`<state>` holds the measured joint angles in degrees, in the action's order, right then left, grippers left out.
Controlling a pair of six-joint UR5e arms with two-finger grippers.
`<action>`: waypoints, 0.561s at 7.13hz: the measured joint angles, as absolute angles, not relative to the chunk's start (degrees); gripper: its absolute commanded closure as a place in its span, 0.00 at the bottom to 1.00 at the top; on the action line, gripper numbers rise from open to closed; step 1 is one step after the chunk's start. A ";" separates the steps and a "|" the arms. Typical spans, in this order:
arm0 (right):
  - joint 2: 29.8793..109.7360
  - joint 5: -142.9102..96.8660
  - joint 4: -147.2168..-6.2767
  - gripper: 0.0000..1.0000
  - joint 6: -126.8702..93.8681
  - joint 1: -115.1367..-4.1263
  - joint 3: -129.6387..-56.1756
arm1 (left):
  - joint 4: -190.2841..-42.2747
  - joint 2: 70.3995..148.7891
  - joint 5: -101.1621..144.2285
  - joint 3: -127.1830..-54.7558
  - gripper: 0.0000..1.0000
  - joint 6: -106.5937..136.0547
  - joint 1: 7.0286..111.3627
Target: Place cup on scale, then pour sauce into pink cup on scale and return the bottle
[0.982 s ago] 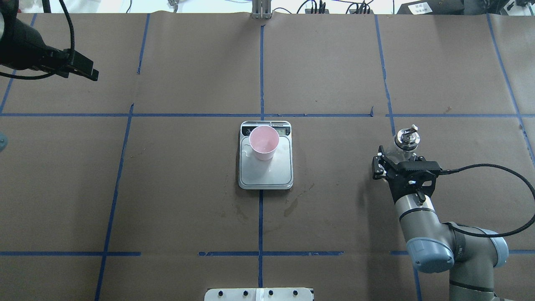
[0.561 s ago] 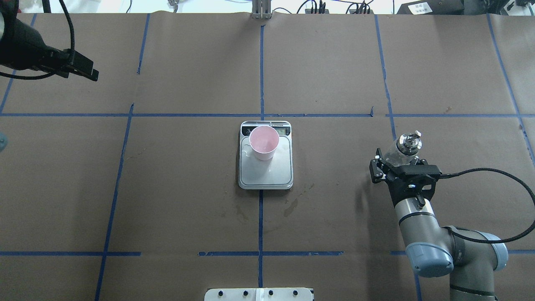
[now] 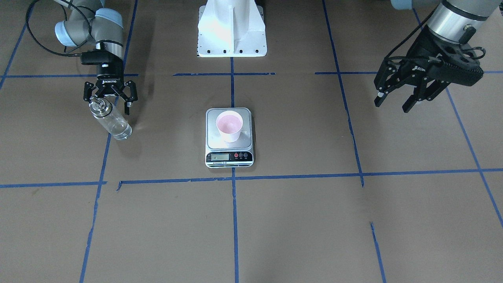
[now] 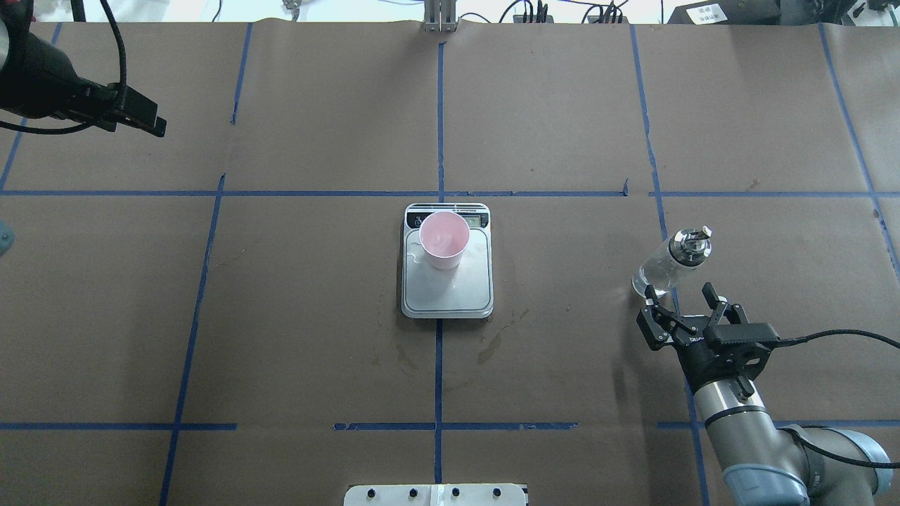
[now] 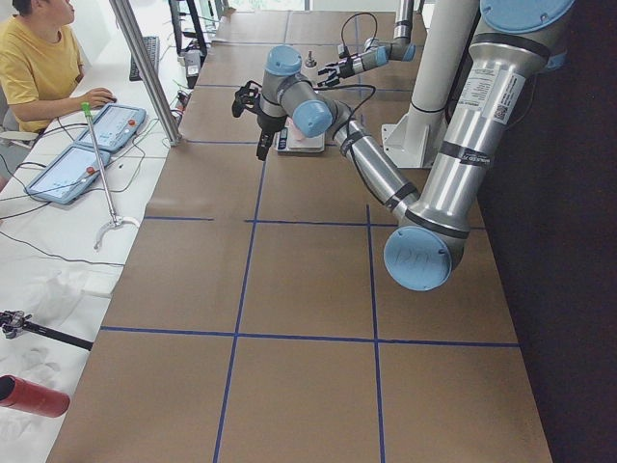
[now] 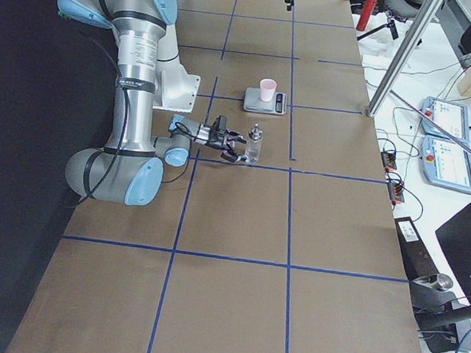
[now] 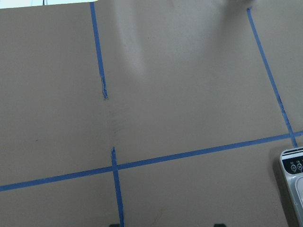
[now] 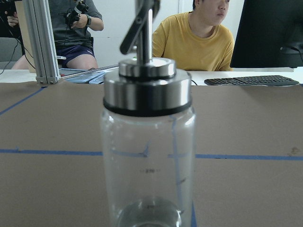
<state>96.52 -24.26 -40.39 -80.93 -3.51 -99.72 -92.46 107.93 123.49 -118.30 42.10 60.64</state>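
The pink-lined cup (image 4: 443, 240) stands upright on the back part of the scale (image 4: 450, 299), at the table's middle; both also show in the front view, the cup (image 3: 229, 125) on the scale (image 3: 229, 157). The clear glass bottle (image 4: 673, 261) with its metal spout stands upright on the table to the right, free of any grip. My right gripper (image 4: 685, 301) is open and empty, just in front of the bottle on the robot's side. The bottle fills the right wrist view (image 8: 147, 156). My left gripper (image 3: 395, 103) is open and empty, held high over the far left of the table.
Brown paper with a blue tape grid covers the table. Wet stains (image 4: 492, 344) lie in front of the scale. The robot's white base plate (image 4: 436, 494) sits at the near edge. Operators and tablets (image 5: 92, 145) are beyond the far edge.
My right gripper has drawn back toward the robot from around the bottle, leaving it standing on the table. The left arm, cup and scale have not moved.
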 measured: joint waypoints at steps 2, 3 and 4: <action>97.17 -23.30 -38.97 0.00 -80.94 -1.74 -100.09 | -92.46 107.93 123.49 -118.43 0.27 42.10 60.66; 97.90 -22.65 -38.79 0.00 -80.97 -0.41 -100.23 | -92.46 107.91 123.49 -118.41 0.27 42.06 60.70; 100.05 -22.44 -36.98 0.00 -80.97 1.09 -100.29 | -92.46 107.84 123.47 -118.29 0.27 41.81 60.72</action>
